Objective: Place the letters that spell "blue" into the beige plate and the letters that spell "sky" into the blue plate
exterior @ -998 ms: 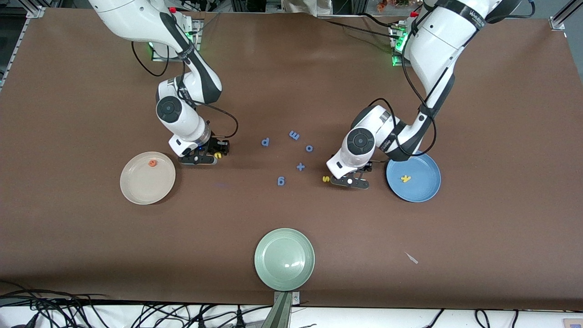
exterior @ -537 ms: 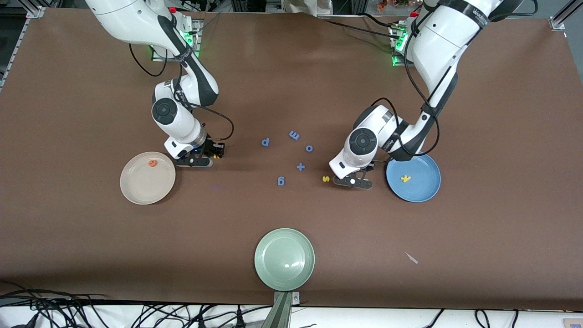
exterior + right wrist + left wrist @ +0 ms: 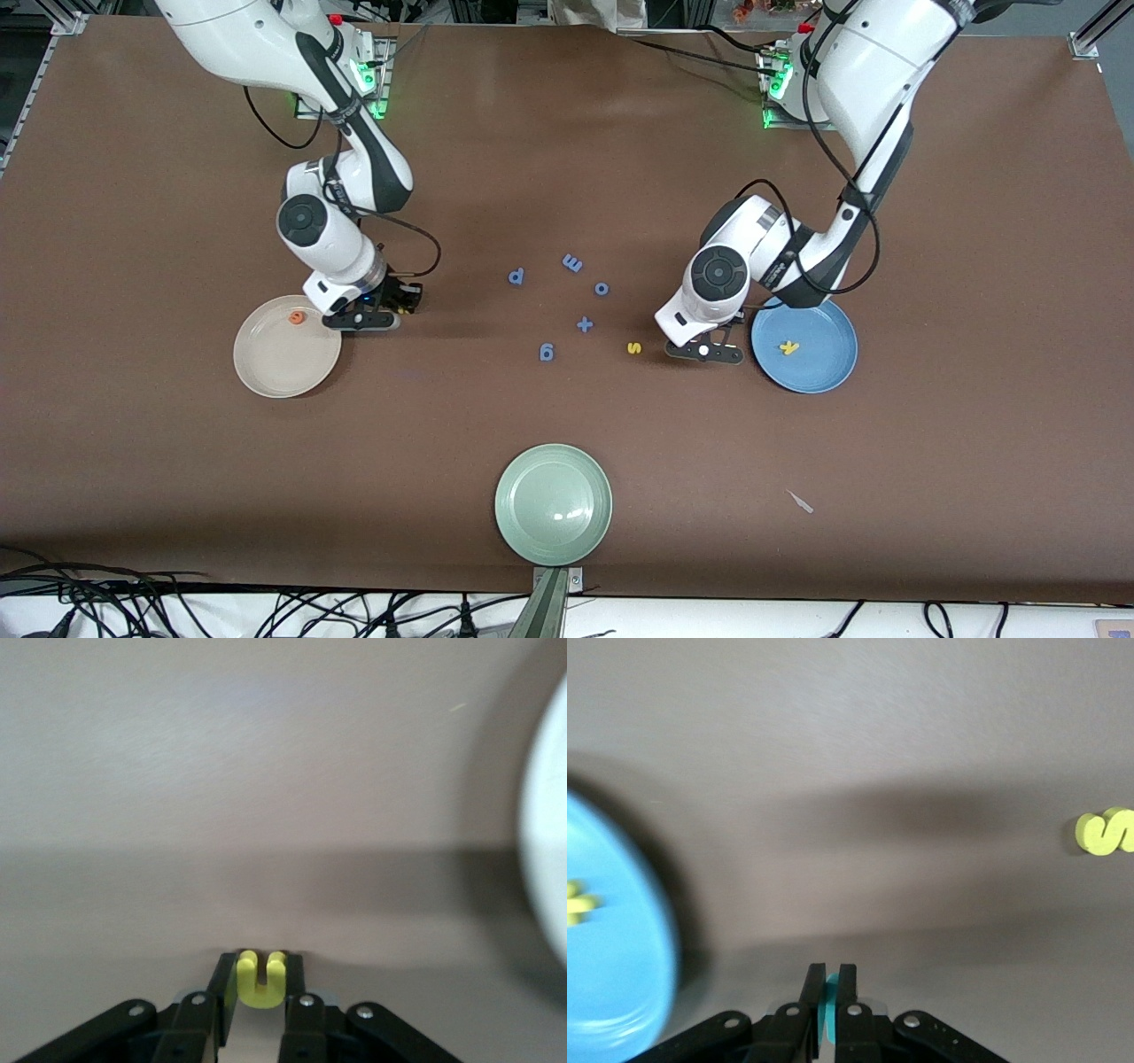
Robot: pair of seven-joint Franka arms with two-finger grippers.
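Yellow u (image 3: 261,979) sits pinched between right gripper (image 3: 383,306) fingers, beige plate (image 3: 266,365) just beside; left gripper (image 3: 719,341) pinches teal y (image 3: 829,1014), blue plate (image 3: 819,372) just beside its fingers.

The beige plate (image 3: 285,347) sits toward the right arm's end of the counter (image 3: 930,461) with the letter e (image 3: 297,316) in it. The right gripper (image 3: 400,305) is just beside that plate, its jaws clamped on the letter u (image 3: 261,977). The blue plate (image 3: 804,346) sits toward the left arm's end with the letter k (image 3: 788,347) in it. The left gripper (image 3: 719,344) is just beside it, jaws clamped on the letter y (image 3: 829,1014). The letter s (image 3: 633,347) lies on the counter near the left gripper. A cluster of small letters (image 3: 560,301) lies between the two plates. The pale green plate (image 3: 554,504) is nearest the front camera.
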